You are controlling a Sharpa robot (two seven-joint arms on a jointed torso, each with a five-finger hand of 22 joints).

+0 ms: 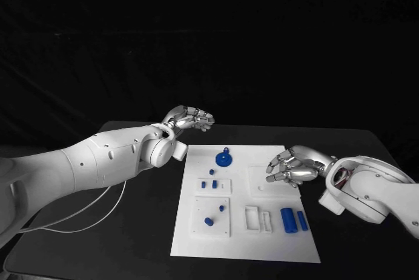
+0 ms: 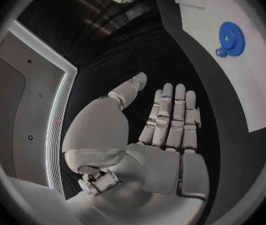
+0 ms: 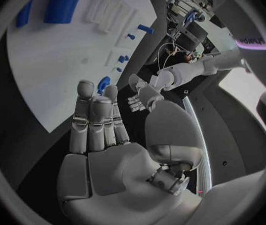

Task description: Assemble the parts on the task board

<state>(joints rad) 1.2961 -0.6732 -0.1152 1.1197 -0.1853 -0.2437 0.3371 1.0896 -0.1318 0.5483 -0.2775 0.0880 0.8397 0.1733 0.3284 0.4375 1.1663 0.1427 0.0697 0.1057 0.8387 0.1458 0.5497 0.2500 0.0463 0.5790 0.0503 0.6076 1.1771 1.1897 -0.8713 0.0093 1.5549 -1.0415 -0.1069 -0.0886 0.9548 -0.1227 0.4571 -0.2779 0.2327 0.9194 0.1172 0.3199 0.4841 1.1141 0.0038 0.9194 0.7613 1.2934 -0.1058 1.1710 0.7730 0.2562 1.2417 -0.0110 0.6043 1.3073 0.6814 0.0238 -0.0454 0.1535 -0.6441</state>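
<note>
Centrally, low in the frame, the white task board (image 1: 244,231) lies on the black table (image 1: 349,140), with a blue gear (image 1: 224,159) near its top edge. Both hands hold nothing: the left hand (image 1: 191,119) hovers above the board's upper-left corner, fingers extended side by side; the right hand (image 1: 292,166) hangs over the board's right edge, fingers loosely parted.

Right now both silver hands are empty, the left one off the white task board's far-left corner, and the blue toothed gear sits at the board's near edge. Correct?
Not quite. The blue toothed gear sits near the far edge of the white task board, as the head view shows. The rest holds: the left hand and right hand hold nothing.
</note>
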